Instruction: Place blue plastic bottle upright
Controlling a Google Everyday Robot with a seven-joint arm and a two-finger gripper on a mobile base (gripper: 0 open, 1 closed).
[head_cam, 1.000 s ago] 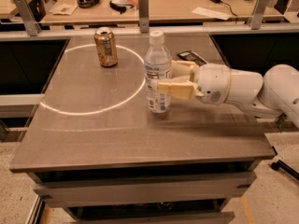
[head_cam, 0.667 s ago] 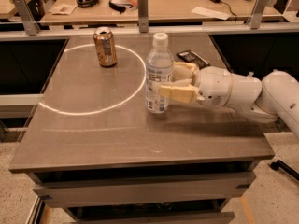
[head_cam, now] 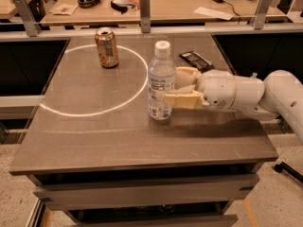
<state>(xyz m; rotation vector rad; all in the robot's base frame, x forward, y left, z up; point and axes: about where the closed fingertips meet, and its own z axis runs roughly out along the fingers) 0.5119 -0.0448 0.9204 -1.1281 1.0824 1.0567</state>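
A: What sits furthest left on the table [head_cam: 94, 141]?

B: A white ring [head_cam: 71, 112] marked on the grey top. A copper-coloured drink can [head_cam: 106, 47] stands upright at the far side of that ring, just inside its line.

A: And the blue plastic bottle [head_cam: 158, 79]?

B: It is right of the can and nearer to us. It stands upright with its base on the table and its capped end up, just beside the ring's right edge and well apart from the can.

A: Where is the gripper [head_cam: 173, 88]?

B: It comes at the bottle from the right, level with the label. One cream finger [head_cam: 182, 100] crosses the front of the bottle and the other lies behind it, so the jaws are clamped on the bottle's lower half.

A: Anything further right?

B: A dark packet [head_cam: 196, 60] lies flat beyond the gripper, and the white arm [head_cam: 236, 91] runs off over the table's right edge.
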